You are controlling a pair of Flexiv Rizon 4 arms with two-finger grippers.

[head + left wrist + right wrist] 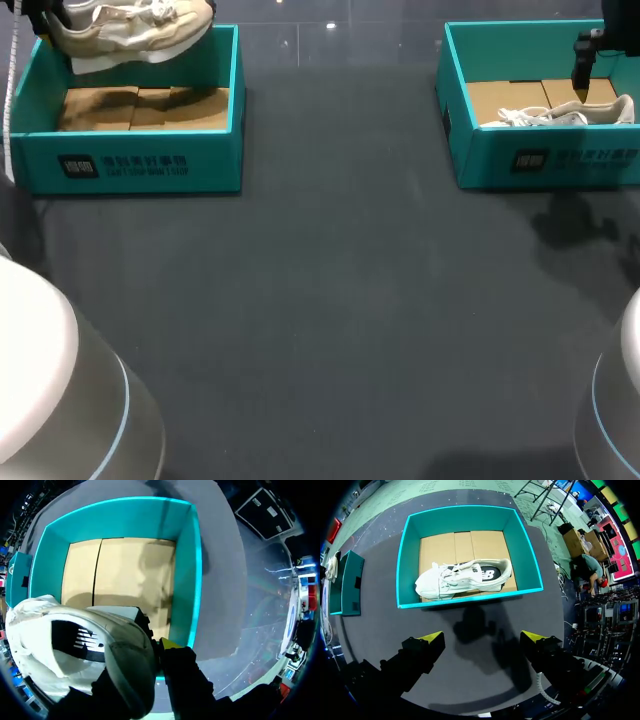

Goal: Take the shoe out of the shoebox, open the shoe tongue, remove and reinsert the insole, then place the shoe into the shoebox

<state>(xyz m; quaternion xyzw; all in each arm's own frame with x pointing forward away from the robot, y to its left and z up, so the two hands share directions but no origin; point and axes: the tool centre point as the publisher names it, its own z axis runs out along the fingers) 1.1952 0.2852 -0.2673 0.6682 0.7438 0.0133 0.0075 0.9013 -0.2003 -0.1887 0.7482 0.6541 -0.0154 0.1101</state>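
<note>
The left gripper clamps the beige shoe (by its heel) above the left shoebox, while the right gripper hangs spread apart near the boxed white shoe.

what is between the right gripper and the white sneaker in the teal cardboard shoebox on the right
Nothing visible. The open right gripper hangs above the table, and the white lace-up sneaker lies uncovered in the teal cardboard shoebox; only the box's near wall sits between them, lower down.

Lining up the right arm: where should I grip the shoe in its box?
The heel end of the white shoe, from straight above: it sits upright close to the shoebox wall nearest the open right claw, so the walls likely block any sideways approach.
</note>
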